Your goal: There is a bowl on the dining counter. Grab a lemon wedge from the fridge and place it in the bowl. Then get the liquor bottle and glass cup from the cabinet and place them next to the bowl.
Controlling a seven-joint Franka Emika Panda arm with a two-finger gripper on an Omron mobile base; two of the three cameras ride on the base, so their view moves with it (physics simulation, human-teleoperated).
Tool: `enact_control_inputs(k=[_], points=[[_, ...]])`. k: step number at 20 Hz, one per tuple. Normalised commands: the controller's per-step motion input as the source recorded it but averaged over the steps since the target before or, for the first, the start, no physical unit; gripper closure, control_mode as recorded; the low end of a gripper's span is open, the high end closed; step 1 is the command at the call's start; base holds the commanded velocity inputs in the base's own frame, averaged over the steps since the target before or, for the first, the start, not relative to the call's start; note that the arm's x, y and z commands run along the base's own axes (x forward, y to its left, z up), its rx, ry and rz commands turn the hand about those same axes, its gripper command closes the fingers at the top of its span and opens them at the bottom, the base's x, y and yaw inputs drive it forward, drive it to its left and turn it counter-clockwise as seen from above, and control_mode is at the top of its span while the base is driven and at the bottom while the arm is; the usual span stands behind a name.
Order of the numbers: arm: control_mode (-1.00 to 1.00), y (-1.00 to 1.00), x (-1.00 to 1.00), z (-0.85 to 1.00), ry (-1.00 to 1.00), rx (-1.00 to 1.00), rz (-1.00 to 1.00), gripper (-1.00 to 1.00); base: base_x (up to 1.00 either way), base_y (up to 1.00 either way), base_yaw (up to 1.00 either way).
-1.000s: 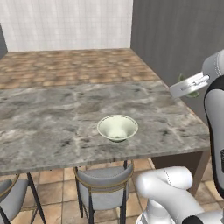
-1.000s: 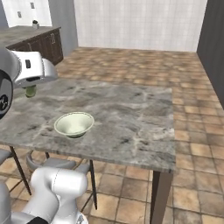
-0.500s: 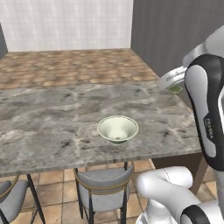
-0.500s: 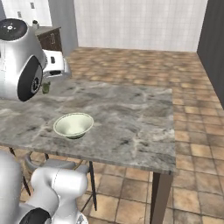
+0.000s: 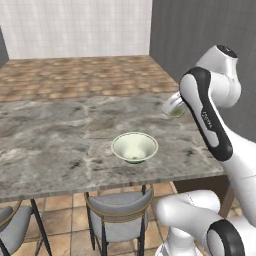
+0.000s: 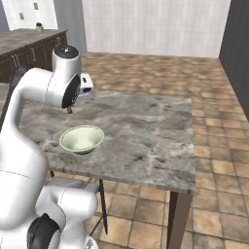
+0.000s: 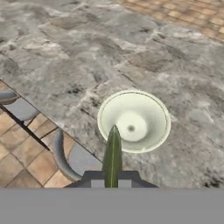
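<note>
Closest to the hand camera, the gripper [image 7: 112, 177] is squeezed shut on a thin green lemon wedge [image 7: 112, 155]. The wedge sticks up out of the dark finger tips like a little leaf, and its tip points at the bowl [image 7: 134, 121]. The jaws are pressed tight on it, with no gap to see.

Just past the wedge sits the bowl — pale, round and empty inside, with a small dark dot at its middle. It stands upright on the dining counter [image 7: 65, 57], close to the near edge. Below that edge are two grey stools [image 7: 68, 159] on a brown tiled floor [image 7: 24, 159].

From the left base view, the white arm [image 5: 205, 117] bends over the right end of the dining counter [image 5: 55, 135]. The gripper is mostly hidden behind the arm there, but a bit of green that is probably the lemon wedge [image 5: 176, 113] peeks out by it, up above the stone top and to the right of the bowl [image 5: 134, 147]. A grey stool [image 5: 117, 212] is tucked under the counter right below the bowl.

From the right base view, the lemon wedge [image 6: 70, 110] shows as a small green bit under the hand, above and a little behind the bowl [image 6: 81, 139] — not touching it.

Farther off, the brown tiled floor [image 6: 160, 73] runs back to a white tiled wall [image 6: 155, 24].
</note>
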Motion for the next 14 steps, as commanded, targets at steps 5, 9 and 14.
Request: enact_control_inputs(k=[5, 9, 14], points=[[-1.0, 0.43, 0.95, -0.8, 0.0, -0.14, 0.0, 1.0, 0.0, 0.0, 0.0], [-1.0, 0.36, 0.82, -0.75, -0.01, -0.13, 0.0, 1.0, 0.0, 0.0, 0.0], [-1.0, 0.02, 0.63, -0.7, 0.0, -0.06, 0.0, 1.0, 0.0, 0.0, 0.0]])
